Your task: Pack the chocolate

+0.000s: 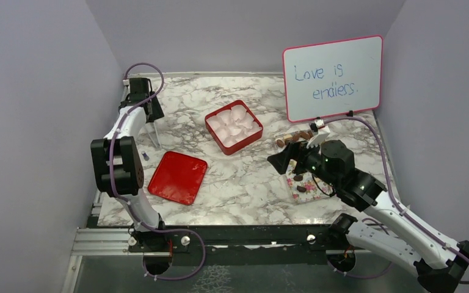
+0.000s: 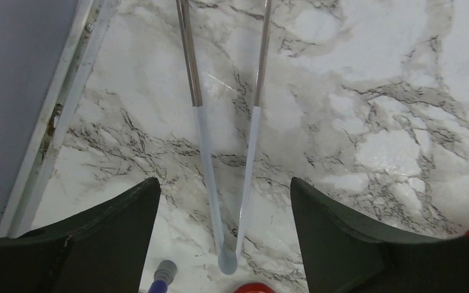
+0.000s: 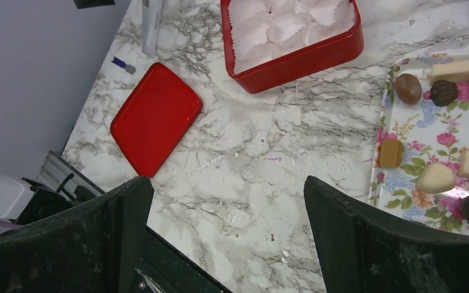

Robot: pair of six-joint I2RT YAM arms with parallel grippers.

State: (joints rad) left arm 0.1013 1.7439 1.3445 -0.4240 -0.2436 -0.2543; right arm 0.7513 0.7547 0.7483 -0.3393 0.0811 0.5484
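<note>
The chocolate [image 3: 408, 88], dark, light brown and cream pieces, lies on a floral tray [image 3: 464, 122] at the right of the marble table. A red box [image 1: 234, 126] holds white paper cups [image 3: 281, 27]. Metal tongs [image 2: 203, 140] lie flat on the table at the far left. My left gripper [image 2: 225, 182] hangs over them, open, with one finger on each side and neither touching. My right gripper [image 3: 227, 183] is open over bare marble, left of the tray, holding nothing.
A red lid [image 1: 178, 176] lies flat between the box and the left arm. A small purple-tipped object [image 2: 162, 274] rests by the tongs' joined end. A whiteboard [image 1: 333, 76] stands at the back right. Grey walls close in both sides.
</note>
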